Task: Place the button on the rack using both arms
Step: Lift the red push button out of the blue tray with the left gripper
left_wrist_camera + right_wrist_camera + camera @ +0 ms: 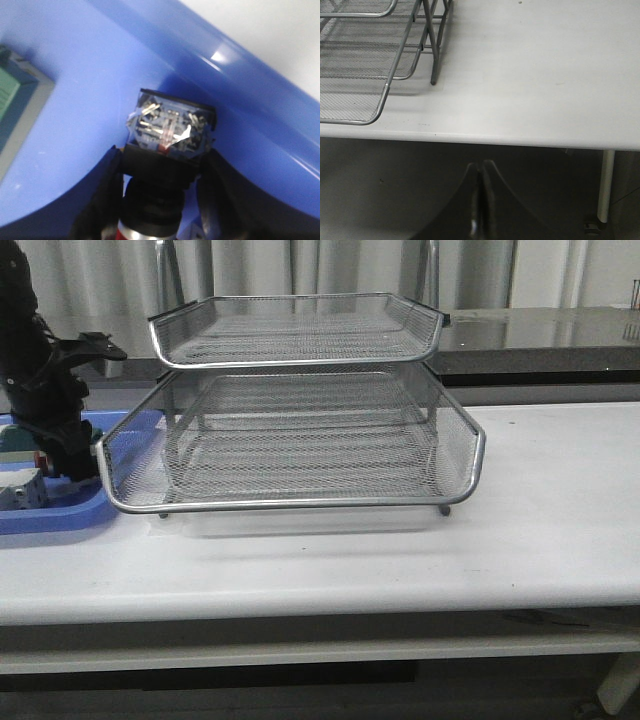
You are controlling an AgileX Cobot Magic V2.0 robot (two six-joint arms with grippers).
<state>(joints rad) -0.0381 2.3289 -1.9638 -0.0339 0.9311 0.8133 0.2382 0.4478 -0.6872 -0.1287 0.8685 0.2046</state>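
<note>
The button lies low in the flat blue tray, its black-and-blue body with metal contacts away from the wrist and its silver collar and red cap toward it. My left gripper has a black finger against each side of the button's black body and is closed on it. In the front view the left gripper is down in the blue tray, left of the rack. My right gripper is shut and empty, well higher than the table top; the front view does not show it.
A green block sits in the blue tray close to the button. A white block lies at the tray's front. The rack's lower tier and a leg show in the right wrist view, on the white table.
</note>
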